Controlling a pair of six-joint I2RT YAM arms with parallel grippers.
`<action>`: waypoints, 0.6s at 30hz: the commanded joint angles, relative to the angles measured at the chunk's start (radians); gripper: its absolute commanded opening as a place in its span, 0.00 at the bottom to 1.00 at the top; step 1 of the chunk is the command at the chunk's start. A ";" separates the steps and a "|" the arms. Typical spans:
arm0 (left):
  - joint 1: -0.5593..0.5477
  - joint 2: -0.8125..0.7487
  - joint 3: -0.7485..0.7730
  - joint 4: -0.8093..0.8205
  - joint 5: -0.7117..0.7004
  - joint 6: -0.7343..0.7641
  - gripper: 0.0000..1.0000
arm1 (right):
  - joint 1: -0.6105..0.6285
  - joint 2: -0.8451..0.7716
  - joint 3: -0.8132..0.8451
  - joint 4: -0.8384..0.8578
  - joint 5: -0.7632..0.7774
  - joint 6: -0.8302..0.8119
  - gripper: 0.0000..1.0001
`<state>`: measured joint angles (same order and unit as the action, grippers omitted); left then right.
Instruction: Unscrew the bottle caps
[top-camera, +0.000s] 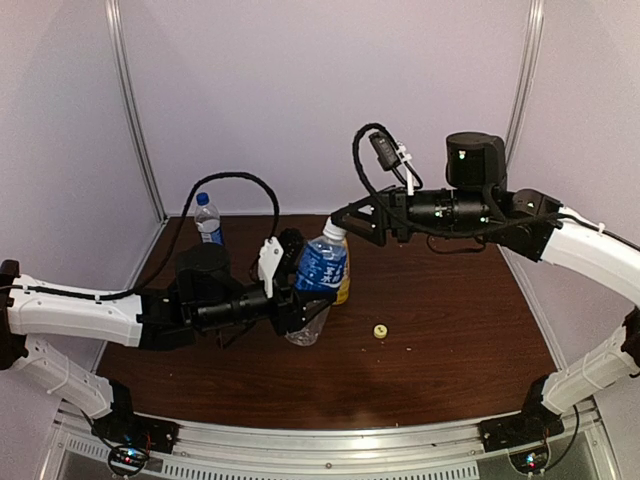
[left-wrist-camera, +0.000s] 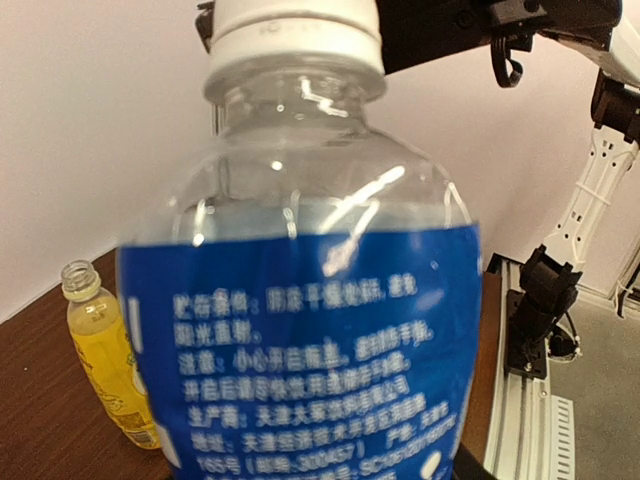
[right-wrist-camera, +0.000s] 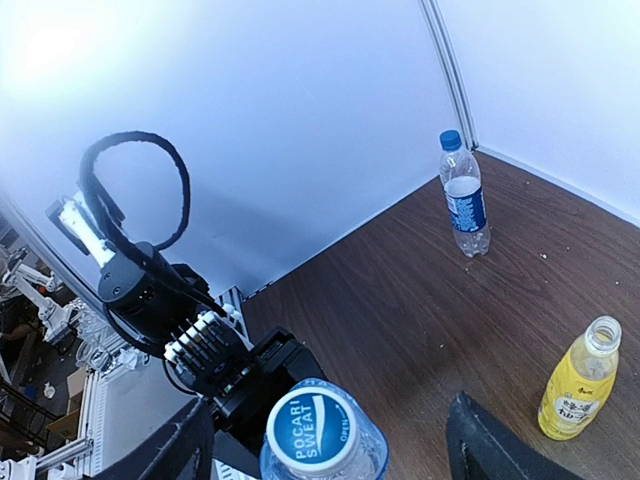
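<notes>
Two grippers over dark brown tabletop (top-camera: 450, 330): left gripper (top-camera: 303, 308) pinches short clear blue-labelled plastic bottle (top-camera: 322, 265) above centre; right gripper (top-camera: 340, 222) spread astride its round white cap (right-wrist-camera: 312, 431). Taller clear blue-capped bottle (right-wrist-camera: 464, 195), far-left corner. Wrist views show yellow-orange bottle (right-wrist-camera: 580, 385) open-mouthed; only top view shows small yellow cap (top-camera: 380, 330), well off every edge.

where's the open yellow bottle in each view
Top external: yellow bottle at centre, mostly hidden behind the held blue-label bottle.
Left wrist: lower left, standing on the table.
Right wrist: lower right corner, uncapped.
Shared landmark: the held blue-label bottle's white cap.
</notes>
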<state>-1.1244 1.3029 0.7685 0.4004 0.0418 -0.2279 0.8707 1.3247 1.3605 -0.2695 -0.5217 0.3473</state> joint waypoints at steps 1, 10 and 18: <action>0.006 -0.020 -0.004 0.136 0.038 -0.050 0.29 | 0.036 0.019 0.013 0.063 0.070 0.008 0.78; 0.006 -0.018 -0.009 0.140 0.048 -0.054 0.28 | 0.059 0.055 0.051 0.039 0.066 -0.002 0.46; 0.007 -0.025 -0.019 0.131 0.048 -0.050 0.28 | 0.063 0.060 0.047 0.064 0.059 0.005 0.48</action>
<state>-1.1229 1.3014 0.7589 0.4709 0.0757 -0.2760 0.9253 1.3804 1.3830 -0.2413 -0.4732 0.3473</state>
